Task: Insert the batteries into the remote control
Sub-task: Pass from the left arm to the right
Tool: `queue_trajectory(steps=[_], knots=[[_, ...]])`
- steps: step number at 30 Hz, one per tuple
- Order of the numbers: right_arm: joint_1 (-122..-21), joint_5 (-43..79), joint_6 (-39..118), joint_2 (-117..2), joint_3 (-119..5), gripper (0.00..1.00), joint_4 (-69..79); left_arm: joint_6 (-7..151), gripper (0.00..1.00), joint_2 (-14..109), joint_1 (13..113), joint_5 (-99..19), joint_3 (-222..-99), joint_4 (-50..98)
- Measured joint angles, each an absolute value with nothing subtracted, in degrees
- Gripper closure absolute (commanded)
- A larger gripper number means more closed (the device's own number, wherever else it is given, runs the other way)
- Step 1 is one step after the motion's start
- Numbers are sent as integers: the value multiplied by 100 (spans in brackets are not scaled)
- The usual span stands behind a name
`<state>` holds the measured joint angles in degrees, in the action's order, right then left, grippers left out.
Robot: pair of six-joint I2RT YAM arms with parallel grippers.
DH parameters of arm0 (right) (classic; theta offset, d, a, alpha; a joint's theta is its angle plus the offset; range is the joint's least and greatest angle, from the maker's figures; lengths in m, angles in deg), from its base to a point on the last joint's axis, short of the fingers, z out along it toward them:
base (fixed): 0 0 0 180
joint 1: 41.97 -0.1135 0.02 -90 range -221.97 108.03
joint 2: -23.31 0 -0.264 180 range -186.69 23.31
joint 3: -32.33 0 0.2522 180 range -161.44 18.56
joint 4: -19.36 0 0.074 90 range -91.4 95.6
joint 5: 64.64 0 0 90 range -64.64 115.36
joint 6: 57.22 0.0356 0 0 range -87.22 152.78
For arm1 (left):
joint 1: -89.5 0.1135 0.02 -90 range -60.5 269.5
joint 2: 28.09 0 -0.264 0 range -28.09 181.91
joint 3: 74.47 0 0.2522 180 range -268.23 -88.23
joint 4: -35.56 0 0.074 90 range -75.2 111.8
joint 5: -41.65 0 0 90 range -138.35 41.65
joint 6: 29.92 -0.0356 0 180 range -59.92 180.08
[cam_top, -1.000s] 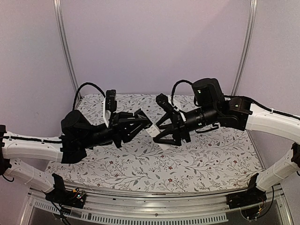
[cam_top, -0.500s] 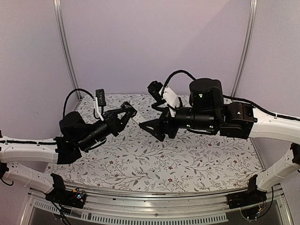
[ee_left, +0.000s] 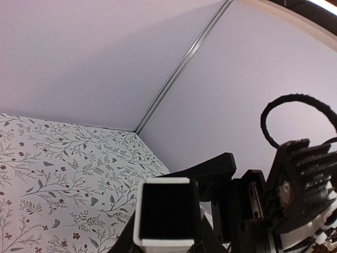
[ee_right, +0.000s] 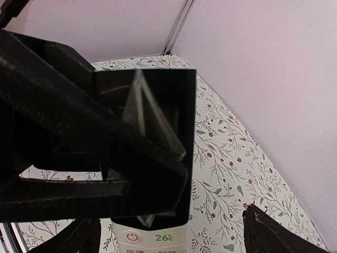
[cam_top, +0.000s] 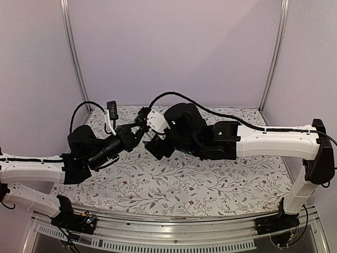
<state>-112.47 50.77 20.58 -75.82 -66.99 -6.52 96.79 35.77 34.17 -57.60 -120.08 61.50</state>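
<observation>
My left gripper [cam_top: 138,130] is shut on the white remote control, held in the air above the table's back left. In the left wrist view I see the remote [ee_left: 166,211] end-on, a dark face in a white rim, between my fingers. In the right wrist view the remote [ee_right: 158,240] shows a glossy black display, a red power button and "26c". The left gripper's black fingers [ee_right: 63,142] clamp it from the left. My right gripper [cam_top: 152,145] is open around the remote's lower part, its right finger [ee_right: 274,232] apart from it. The batteries are out of view.
The floral table cloth [cam_top: 210,179] lies below both grippers. Lilac walls and a metal corner post [cam_top: 71,52] stand close behind. The right arm [cam_top: 263,139] stretches across the table from the right.
Both grippers have moved left and back. The right arm has swung far left, bringing its open gripper right up to the remote held by the left gripper.
</observation>
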Motion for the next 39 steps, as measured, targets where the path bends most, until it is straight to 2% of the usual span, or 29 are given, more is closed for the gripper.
queue_trajectory(steps=[2, 6, 7, 9, 13, 15, 20, 23, 24, 28, 39], knots=[[-11247, 5208, 2042, -7674, -6765, 15, -687, 9740, 100, 3577, 3428, -5758, -12006, 6139], [-11207, 5326, 2165, -7733, -6767, 47, -742, 9961, 100, 3568, 3483, -5738, -11908, 6150], [-11196, 5315, 2187, -7733, -6761, 52, -759, 10014, 100, 3568, 3500, -5730, -11877, 6144], [-11190, 5147, 2302, -7740, -6745, 57, -759, 10121, 100, 3568, 3542, -5677, -11858, 6185], [-11194, 5064, 2351, -7740, -6739, 50, -768, 10304, 100, 3622, 3590, -5559, -11849, 6253], [-11159, 5049, 2370, -7740, -6739, 50, -792, 10394, 100, 3690, 3627, -5500, -11838, 6323], [-11089, 4922, 2401, -7866, -6739, 74, -818, 10626, 100, 3874, 3773, -5371, -11783, 6441], [-11059, 4743, 2510, -7952, -6730, 93, -856, 10731, 100, 3946, 3841, -5306, -11707, 6471], [-11046, 4703, 2519, -7958, -6728, 96, -871, 10757, 100, 3963, 3852, -5290, -11698, 6471], [-10971, 4564, 2591, -7965, -6717, 100, -960, 10866, 100, 4138, 3907, -5201, -11687, 6609], [-10676, 3744, 3441, -8369, -6457, 100, -1424, 11983, 100, 5382, 4173, -4613, -11329, 7361]])
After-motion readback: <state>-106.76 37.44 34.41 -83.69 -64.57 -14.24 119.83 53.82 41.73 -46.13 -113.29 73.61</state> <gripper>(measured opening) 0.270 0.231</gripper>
